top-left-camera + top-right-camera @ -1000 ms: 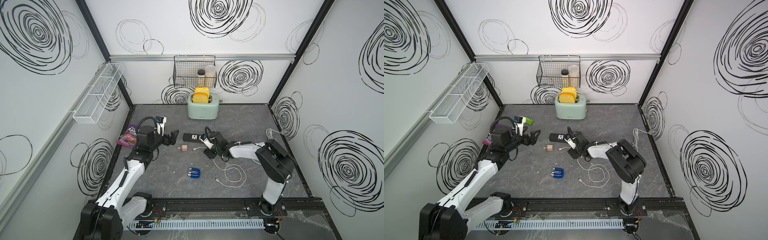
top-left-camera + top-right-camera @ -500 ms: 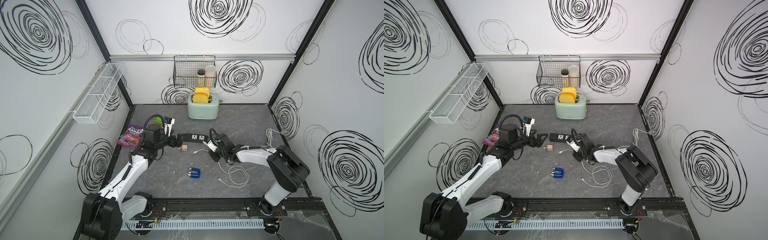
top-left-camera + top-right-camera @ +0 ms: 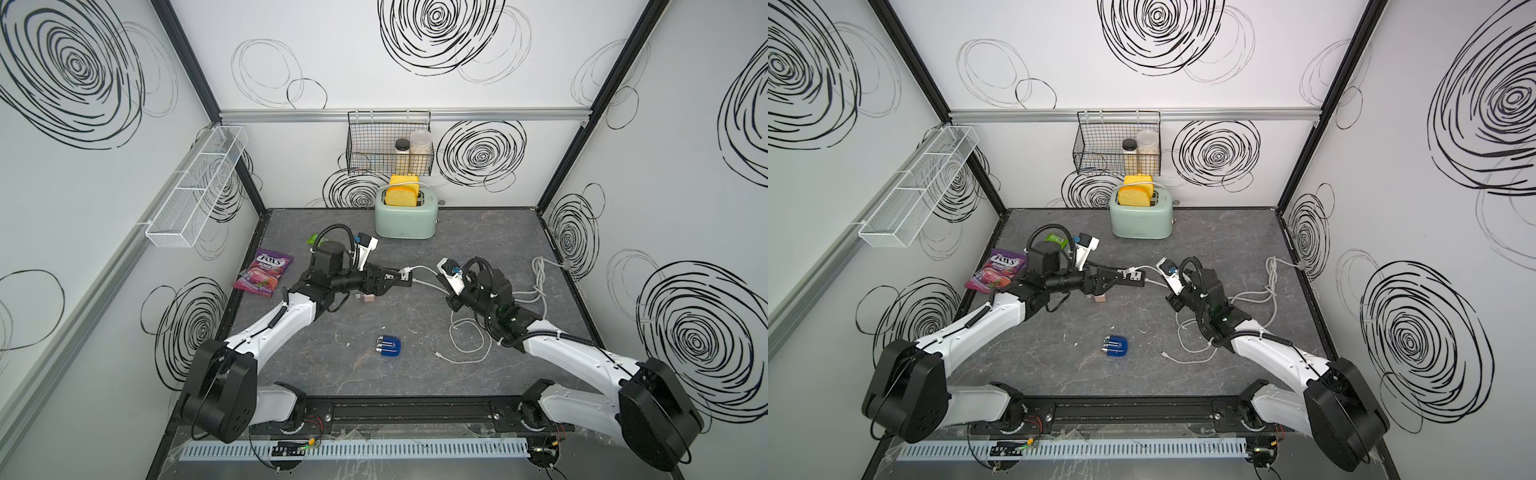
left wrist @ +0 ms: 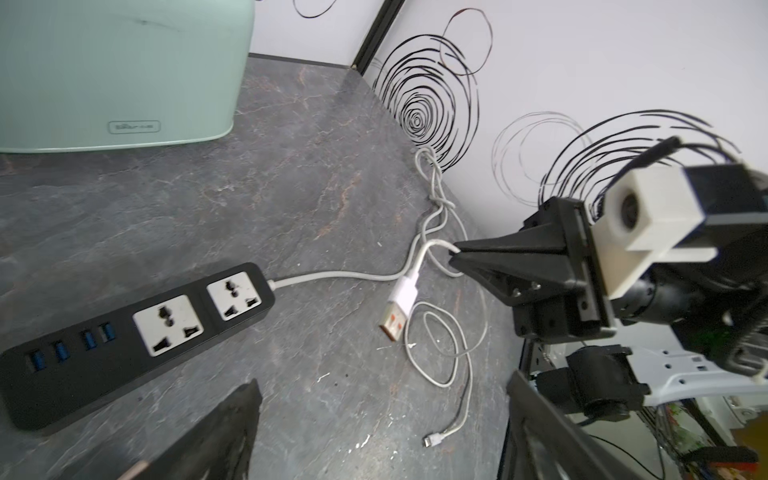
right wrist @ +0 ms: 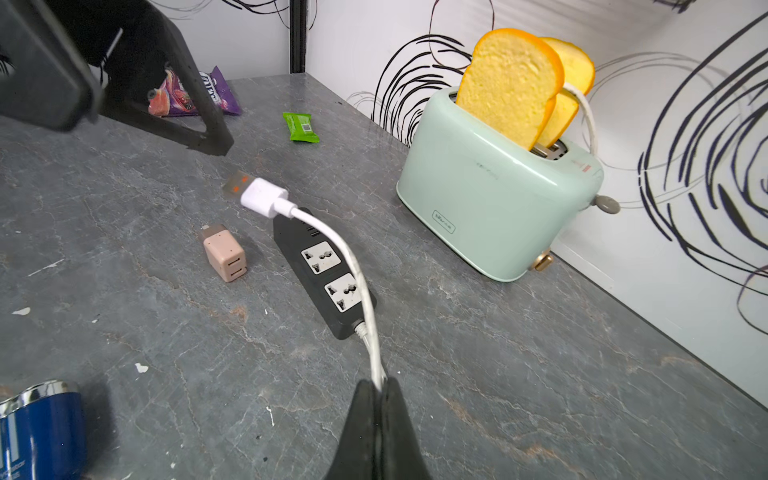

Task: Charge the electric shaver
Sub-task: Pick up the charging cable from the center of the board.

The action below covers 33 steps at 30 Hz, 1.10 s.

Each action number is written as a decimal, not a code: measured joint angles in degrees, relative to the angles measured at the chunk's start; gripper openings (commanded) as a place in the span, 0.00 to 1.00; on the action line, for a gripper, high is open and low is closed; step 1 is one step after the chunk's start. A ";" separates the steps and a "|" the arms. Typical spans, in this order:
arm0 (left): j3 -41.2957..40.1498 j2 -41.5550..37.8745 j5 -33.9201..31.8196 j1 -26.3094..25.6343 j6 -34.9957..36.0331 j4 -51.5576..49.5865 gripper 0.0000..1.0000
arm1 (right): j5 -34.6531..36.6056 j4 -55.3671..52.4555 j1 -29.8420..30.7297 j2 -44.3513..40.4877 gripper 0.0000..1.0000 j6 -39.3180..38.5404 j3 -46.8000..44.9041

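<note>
Currently right gripper (image 5: pixel 380 388) clenched on white cable (image 5: pixel 357 270) well behind its USB plug (image 5: pixel 262 195); left gripper (image 4: pixel 382 380) gapes empty. Plug may swing, spoiling a handover grab.

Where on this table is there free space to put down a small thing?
Bare: the back right corner of the table, between the toaster and the right wall; also the front strip between the electric shaver and the front edge. Crowded: the middle, where the power strip, pink adapter and white cable sit close together.
</note>
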 measured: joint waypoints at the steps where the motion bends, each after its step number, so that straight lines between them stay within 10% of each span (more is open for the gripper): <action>1: 0.00 0.24 0.72 -0.28 -0.70 1.05 0.98 | 0.09 0.46 0.00 -0.20 0.00 -0.02 -0.37; 23: 1.53 8.22 7.37 -4.09 -10.86 14.82 0.69 | 0.39 6.16 0.02 -3.56 0.00 2.19 -3.06; 33: 1.53 8.22 7.17 -4.57 -12.28 16.26 0.19 | 0.09 6.25 0.02 -3.93 0.00 2.47 -3.39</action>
